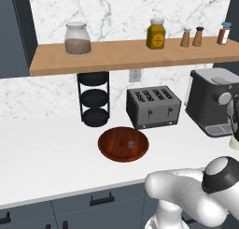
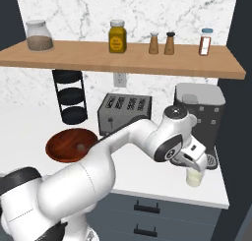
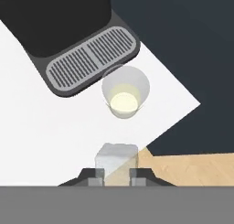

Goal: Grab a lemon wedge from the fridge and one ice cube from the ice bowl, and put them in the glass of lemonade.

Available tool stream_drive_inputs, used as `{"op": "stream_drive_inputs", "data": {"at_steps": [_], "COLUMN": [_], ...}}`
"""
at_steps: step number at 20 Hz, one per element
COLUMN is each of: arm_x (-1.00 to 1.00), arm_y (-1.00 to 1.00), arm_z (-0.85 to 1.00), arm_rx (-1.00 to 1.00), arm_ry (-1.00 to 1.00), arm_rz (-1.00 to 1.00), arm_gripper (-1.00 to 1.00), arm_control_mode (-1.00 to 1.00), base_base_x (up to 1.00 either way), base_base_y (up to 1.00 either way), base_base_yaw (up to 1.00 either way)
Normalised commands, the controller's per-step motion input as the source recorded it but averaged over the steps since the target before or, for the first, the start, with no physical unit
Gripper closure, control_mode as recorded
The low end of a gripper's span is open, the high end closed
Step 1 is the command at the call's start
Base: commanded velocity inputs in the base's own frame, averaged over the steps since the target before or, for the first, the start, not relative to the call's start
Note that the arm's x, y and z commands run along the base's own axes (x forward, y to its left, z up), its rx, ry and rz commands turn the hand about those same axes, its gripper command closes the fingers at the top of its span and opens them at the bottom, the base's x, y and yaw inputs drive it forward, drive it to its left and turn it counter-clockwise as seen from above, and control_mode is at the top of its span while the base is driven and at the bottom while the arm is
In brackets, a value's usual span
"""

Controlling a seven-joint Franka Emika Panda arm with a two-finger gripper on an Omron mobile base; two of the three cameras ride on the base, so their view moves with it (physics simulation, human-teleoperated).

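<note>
My gripper (image 3: 116, 175) is shut on a pale translucent ice cube (image 3: 116, 157), which sits between the two fingertips. Straight below it stands the glass of lemonade (image 3: 125, 93), a clear tumbler with pale yellow liquid, near the counter's corner. In the right base view the gripper (image 2: 195, 166) hangs just above the glass (image 2: 195, 178); the glass (image 1: 235, 141) is cut off by the right edge of the left base view. The reddish-brown ice bowl (image 1: 123, 144) (image 2: 70, 144) lies to the left with one cube (image 1: 131, 143) in it. The lemon wedge and the fridge are out of view.
The coffee machine (image 2: 199, 112) stands right behind the glass, its drip tray (image 3: 91, 58) close to the rim. A toaster (image 1: 153, 106) and a black tiered rack (image 1: 94, 99) sit along the wall. A wooden shelf (image 1: 121, 55) with jars runs overhead. The counter edge (image 3: 178, 122) is near.
</note>
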Motion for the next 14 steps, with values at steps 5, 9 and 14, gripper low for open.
{"op": "stream_drive_inputs", "data": {"at_steps": [5, 9, 14], "arm_x": [0.12, 0.11, 0.07], "arm_y": [-0.18, -0.17, -0.19], "arm_z": [-0.17, 0.00, 0.00], "arm_rx": [0.00, 0.00, 0.00], "arm_ry": [0.00, 0.00, 0.00], "arm_rz": [0.00, 0.00, 0.00], "arm_gripper": [1.00, 1.00, 1.00], "arm_control_mode": [-1.00, -1.00, -1.00], "base_base_x": [0.00, 0.00, 0.00], "base_base_y": [0.00, 0.00, 0.00], "base_base_yaw": [0.00, 0.00, 0.00]}}
